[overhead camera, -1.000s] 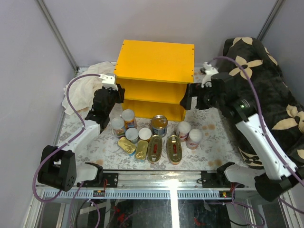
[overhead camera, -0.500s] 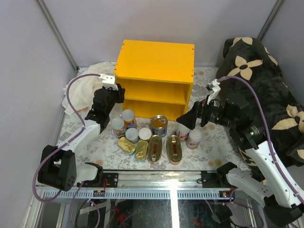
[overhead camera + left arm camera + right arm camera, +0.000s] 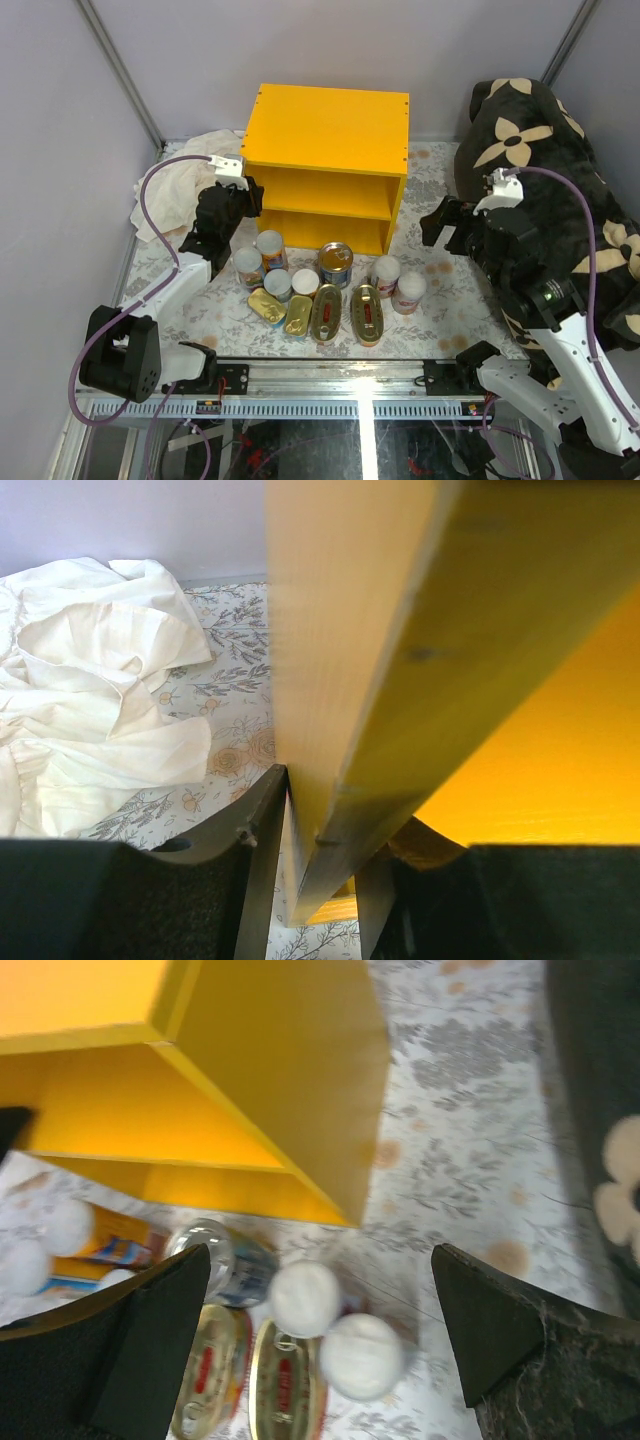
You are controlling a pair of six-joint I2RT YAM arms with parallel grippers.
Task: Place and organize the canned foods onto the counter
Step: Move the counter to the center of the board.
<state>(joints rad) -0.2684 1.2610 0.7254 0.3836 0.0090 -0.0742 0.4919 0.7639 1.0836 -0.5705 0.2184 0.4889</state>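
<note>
The yellow counter (image 3: 330, 125) stands at the back centre, its top and both shelves bare. The canned foods sit on the floral floor in front of it: white-lidded cylinders (image 3: 270, 245), a blue-labelled steel can (image 3: 335, 262) and gold oval tins (image 3: 325, 312). My left gripper (image 3: 245, 195) is at the counter's left wall. In the left wrist view the left gripper (image 3: 335, 810) is shut on the edge of the counter's panel (image 3: 400, 630). My right gripper (image 3: 445, 222) hangs open, right of the counter. The right wrist view has the right gripper (image 3: 320, 1260) above two white-lidded cans (image 3: 305, 1298), holding nothing.
A crumpled white cloth (image 3: 185, 180) lies left of the counter. A dark flower-patterned cushion (image 3: 550, 160) fills the right side behind my right arm. A metal rail (image 3: 330, 372) runs along the near edge.
My right arm left the counter's right wall, dipped over the right-hand cans, then pulled back to the right, its gripper open throughout. The left arm and the cans have not moved.
</note>
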